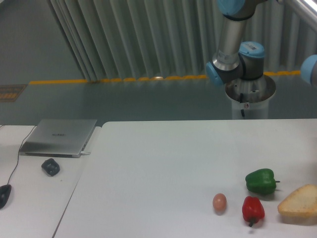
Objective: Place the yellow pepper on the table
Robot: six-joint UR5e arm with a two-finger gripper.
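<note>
pincer out of frame, bread (300, 205) perhaps cropped

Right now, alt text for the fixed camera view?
A white table holds a green pepper, red pepper, egg and bread at its near right; no yellow pepper shows. The robot arm rises behind, its pincer out of frame. A closed laptop sits on a desk at left.
</note>
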